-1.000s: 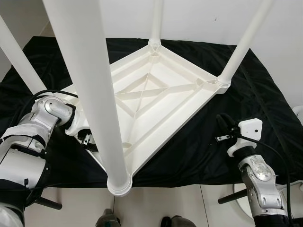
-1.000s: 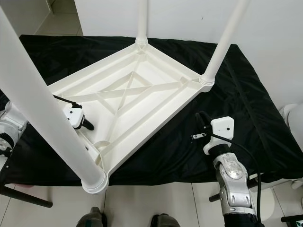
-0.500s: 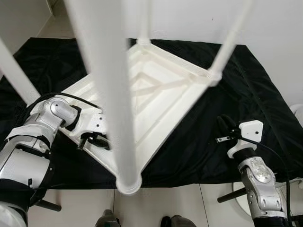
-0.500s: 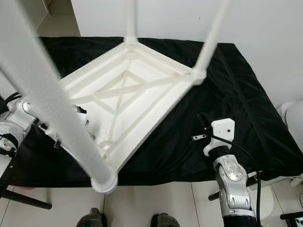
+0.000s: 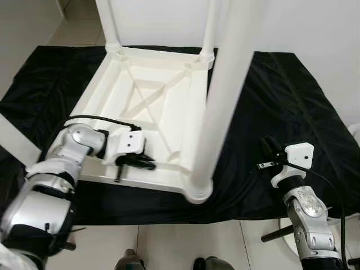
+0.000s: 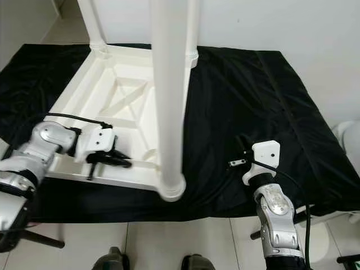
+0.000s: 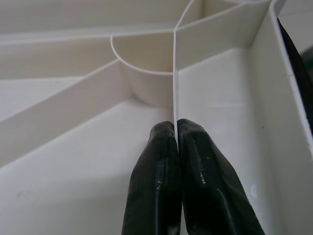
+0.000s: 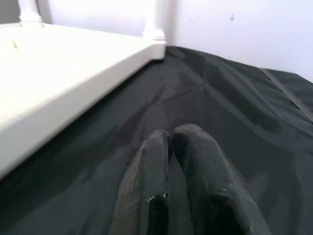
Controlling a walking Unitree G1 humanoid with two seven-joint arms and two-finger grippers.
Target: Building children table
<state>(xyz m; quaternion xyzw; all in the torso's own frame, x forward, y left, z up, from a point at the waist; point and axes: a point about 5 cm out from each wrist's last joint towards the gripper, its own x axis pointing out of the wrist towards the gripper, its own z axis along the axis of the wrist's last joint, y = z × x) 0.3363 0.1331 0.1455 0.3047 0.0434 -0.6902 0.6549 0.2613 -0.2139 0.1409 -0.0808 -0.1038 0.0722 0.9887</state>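
So the little white kids' table (image 5: 149,107) is lying upside down on the black cloth (image 5: 281,95), legs sticking up, and it's just been spun around. A second ago it sat like a diamond with one corner pointing at the robot; now a short edge runs across the front, and the nearest leg (image 5: 222,95) has swung from the robot's left over toward the middle-right.

The left gripper (image 5: 140,163) is what did it, I think. It has reached into the underside near the front edge, and from the left wrist view its fingers (image 7: 161,181) are pinched together right on one of the thin plastic ribs (image 7: 174,73) by a round leg socket. They look closed on that rib, though I can't say how firm the hold is.

The right gripper (image 5: 269,151) hasn't budged; it hovers over the cloth well off to the table's side, fingers (image 8: 195,171) pressed together with nothing between them.

All four legs look seated, so my guess is the build is nearly done, and this turn is lining it up to be flipped upright or checked.
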